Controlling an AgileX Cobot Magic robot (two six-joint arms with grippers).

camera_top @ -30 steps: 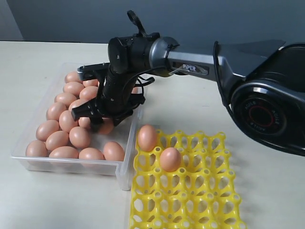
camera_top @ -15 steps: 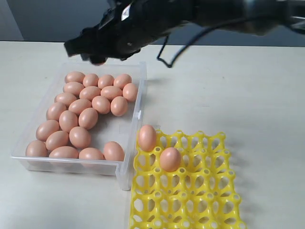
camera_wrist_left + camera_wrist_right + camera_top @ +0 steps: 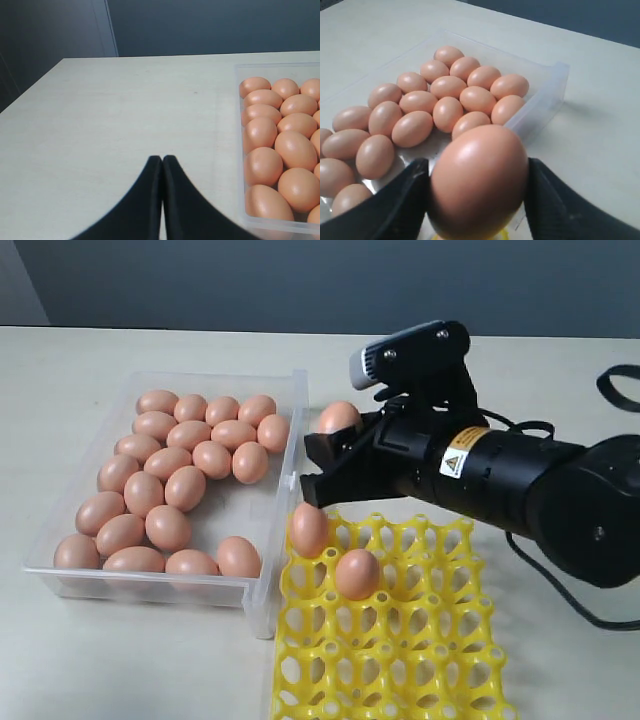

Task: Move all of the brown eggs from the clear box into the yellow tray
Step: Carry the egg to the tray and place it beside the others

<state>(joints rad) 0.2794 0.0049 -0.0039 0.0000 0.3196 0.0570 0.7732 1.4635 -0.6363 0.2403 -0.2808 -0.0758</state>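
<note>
My right gripper (image 3: 322, 462) is shut on one brown egg (image 3: 338, 417), held in the air just outside the clear box's right wall (image 3: 292, 475) and over the far left corner of the yellow tray (image 3: 400, 640). The right wrist view shows this egg (image 3: 477, 180) pressed between both black fingers (image 3: 400, 205). Several brown eggs (image 3: 185, 485) lie in the clear box (image 3: 545, 95). Two eggs (image 3: 309, 528) (image 3: 356, 573) sit in tray cups. My left gripper (image 3: 162, 159) is shut and empty over bare table beside the box (image 3: 239, 150); the exterior view does not show it.
The right arm's thick black body (image 3: 520, 485) hangs over the table to the right of the box, above the tray's far edge. A black cable (image 3: 620, 375) loops at the far right. A dark wall (image 3: 320, 280) bounds the table at the back.
The right arm left the box, swung up across the back and has come down by the box's right wall with an egg in its fingers. Eggs in tray and box have not moved.
</note>
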